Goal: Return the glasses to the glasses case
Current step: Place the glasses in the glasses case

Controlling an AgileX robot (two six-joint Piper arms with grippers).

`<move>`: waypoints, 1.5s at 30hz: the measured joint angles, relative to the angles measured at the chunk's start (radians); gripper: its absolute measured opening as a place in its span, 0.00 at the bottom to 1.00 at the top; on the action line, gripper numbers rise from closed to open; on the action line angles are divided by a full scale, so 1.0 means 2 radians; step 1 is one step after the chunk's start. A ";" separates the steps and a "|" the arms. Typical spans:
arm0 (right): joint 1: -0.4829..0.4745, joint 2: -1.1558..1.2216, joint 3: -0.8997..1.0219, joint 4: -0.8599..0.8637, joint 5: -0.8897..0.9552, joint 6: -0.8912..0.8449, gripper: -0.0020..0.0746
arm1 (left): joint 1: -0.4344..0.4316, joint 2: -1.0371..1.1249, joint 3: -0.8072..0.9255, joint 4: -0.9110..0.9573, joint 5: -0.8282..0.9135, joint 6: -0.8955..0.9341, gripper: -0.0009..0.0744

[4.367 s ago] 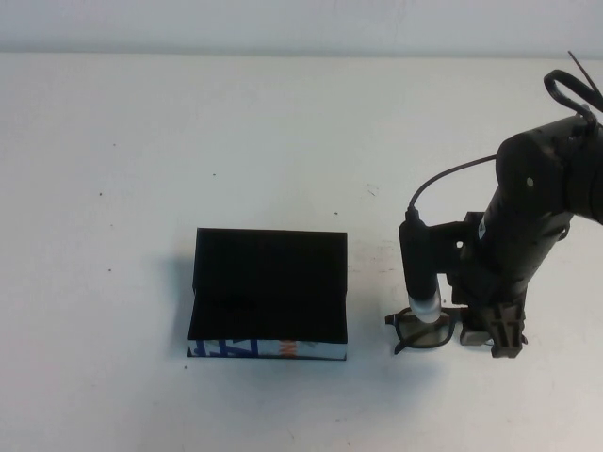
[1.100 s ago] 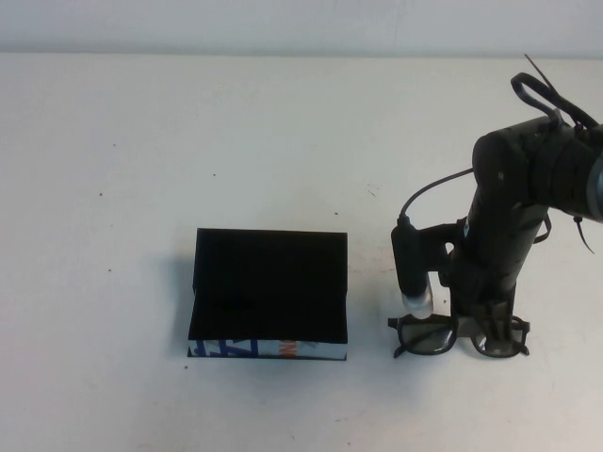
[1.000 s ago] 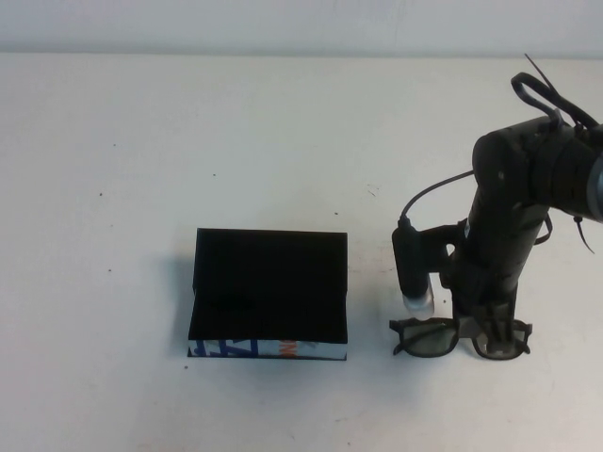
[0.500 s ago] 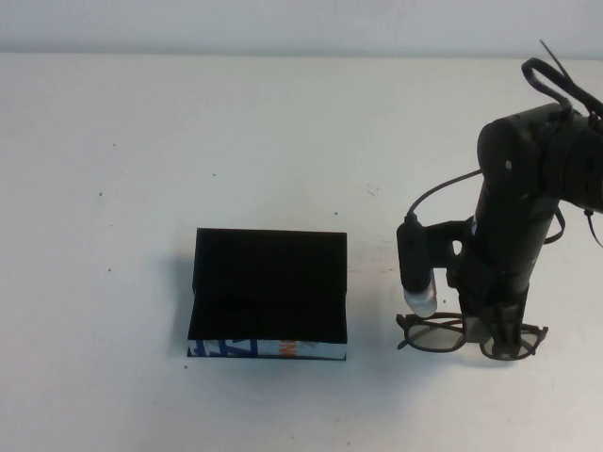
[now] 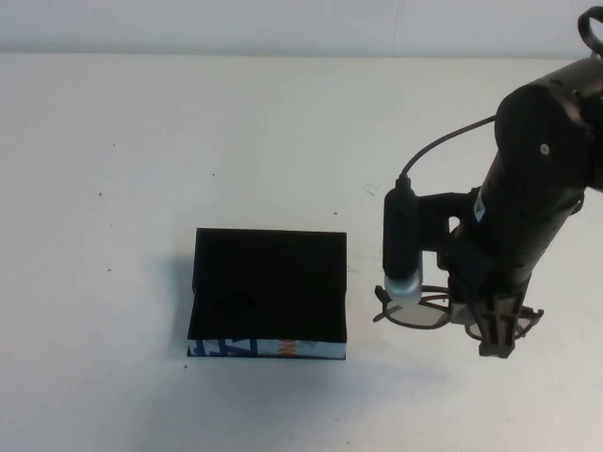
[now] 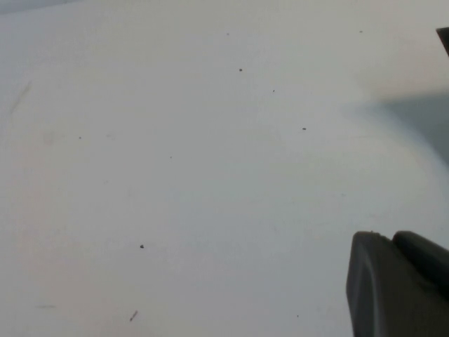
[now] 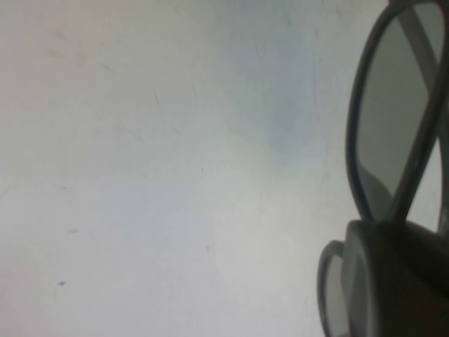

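The glasses case is a black box with its lid open and a white front strip with blue and orange marks, left of centre on the white table. My right gripper is shut on the glasses, dark thick-rimmed spectacles held above the table just right of the case. The glasses' lenses and rim also show in the right wrist view, beside the gripper's dark fingers. My left gripper is out of the high view; its dark fingers show in the left wrist view over bare table.
The white table spreads all round the case. The right arm's wrist camera and its cable hang just right of the case's right edge.
My right gripper closed on the glasses, lifted them off the table and carried them left, towards the case. The case has not moved.
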 joint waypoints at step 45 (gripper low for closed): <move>0.132 0.223 -0.259 0.015 0.003 0.018 0.03 | 0.000 0.000 0.000 0.000 0.000 0.000 0.01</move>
